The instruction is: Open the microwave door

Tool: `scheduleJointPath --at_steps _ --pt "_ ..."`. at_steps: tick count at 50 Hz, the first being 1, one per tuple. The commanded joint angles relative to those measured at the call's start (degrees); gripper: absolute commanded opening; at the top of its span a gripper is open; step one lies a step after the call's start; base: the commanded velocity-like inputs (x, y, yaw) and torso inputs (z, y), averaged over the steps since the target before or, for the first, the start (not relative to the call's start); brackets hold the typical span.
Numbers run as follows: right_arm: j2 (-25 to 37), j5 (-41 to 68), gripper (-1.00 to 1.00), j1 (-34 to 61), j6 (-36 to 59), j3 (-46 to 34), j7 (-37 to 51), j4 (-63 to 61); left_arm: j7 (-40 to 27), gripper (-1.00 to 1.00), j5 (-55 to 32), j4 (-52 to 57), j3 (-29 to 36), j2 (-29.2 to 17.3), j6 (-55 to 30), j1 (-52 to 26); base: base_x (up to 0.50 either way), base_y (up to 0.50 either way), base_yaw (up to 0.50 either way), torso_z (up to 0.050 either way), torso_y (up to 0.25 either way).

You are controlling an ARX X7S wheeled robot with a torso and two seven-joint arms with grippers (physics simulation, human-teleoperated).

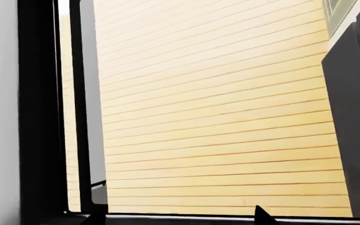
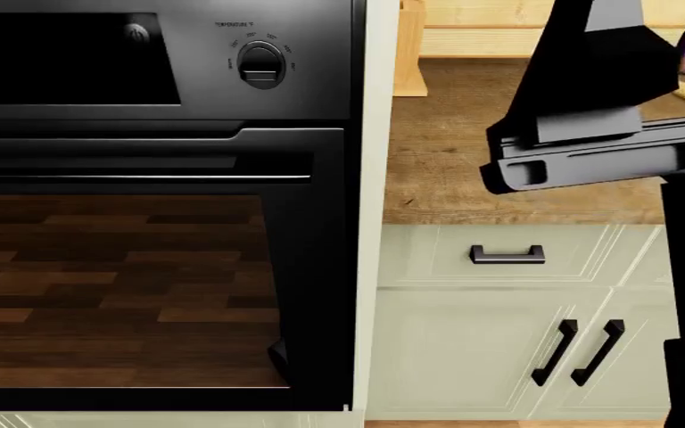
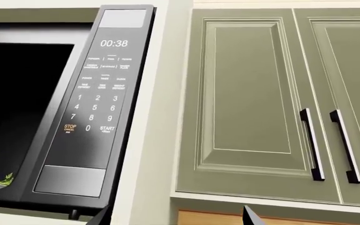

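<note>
Black tips of my right pincer (image 3: 176, 216) are standing spread, holding nothing, facing the microwave (image 3: 61, 103) keypad (image 3: 95, 101); my left pincer (image 1: 180, 218) is spreading too, empty.

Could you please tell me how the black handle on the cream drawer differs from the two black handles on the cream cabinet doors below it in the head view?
The black drawer handle lies horizontal, while the two black door handles run up and down at a tilt. The drawer handle stands alone at the middle of its cream drawer front; the door handles sit as a close pair where the two doors meet. The drawer handle looks shorter than either door handle. All three are dark bar pulls on cream fronts.
</note>
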Motion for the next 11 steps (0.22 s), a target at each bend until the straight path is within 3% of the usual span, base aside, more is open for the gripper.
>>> scheduleJointPath --at_steps 1,11 --pt "-1.5 0.73 1.0 0.19 0.91 0.42 0.0 0.75 4.5 1.0 19.56 -8.88 -10.87 1.36 5.08 -1.85 0.0 0.0 0.0 0.0 0.0" --pt "-2.19 -0.5 1.0 -1.43 0.22 0.4 -0.12 1.65 10.76 1.0 44.37 -7.72 -28.2 -0.57 7.81 -1.88 0.0 0.0 0.0 0.0 0.002"
